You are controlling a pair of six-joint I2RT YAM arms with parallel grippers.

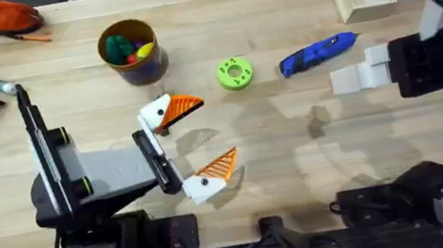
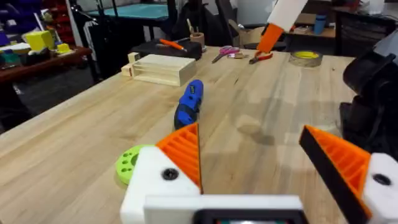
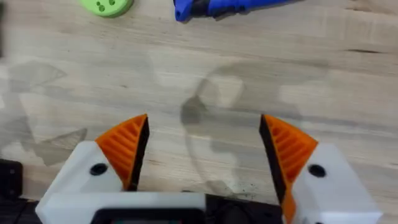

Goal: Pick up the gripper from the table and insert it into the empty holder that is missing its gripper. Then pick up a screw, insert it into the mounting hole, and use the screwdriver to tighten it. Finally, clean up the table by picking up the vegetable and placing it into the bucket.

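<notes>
I am holding my left end effector (image 1: pixel 188 146) spread and empty over the surface (image 1: pixel 301 182), low at about 8 o'clock. The bucket (image 1: pixel 131 51) is sitting at 11 o'clock with toy pieces inside. The lime disc (image 1: pixel 234 73) and the screwdriver (image 1: pixel 317 52) are lying untouched toward 1 o'clock. My right end effector (image 3: pixel 202 149) is hovering spread and empty at 3 o'clock. I cannot spot the loose gripper, screw or vegetable, so I judge the gripper and screw are already in place.

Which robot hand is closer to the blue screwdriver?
Right. The right gripper sits just beside the screwdriver; the left gripper is farther, past the green disc.
</notes>
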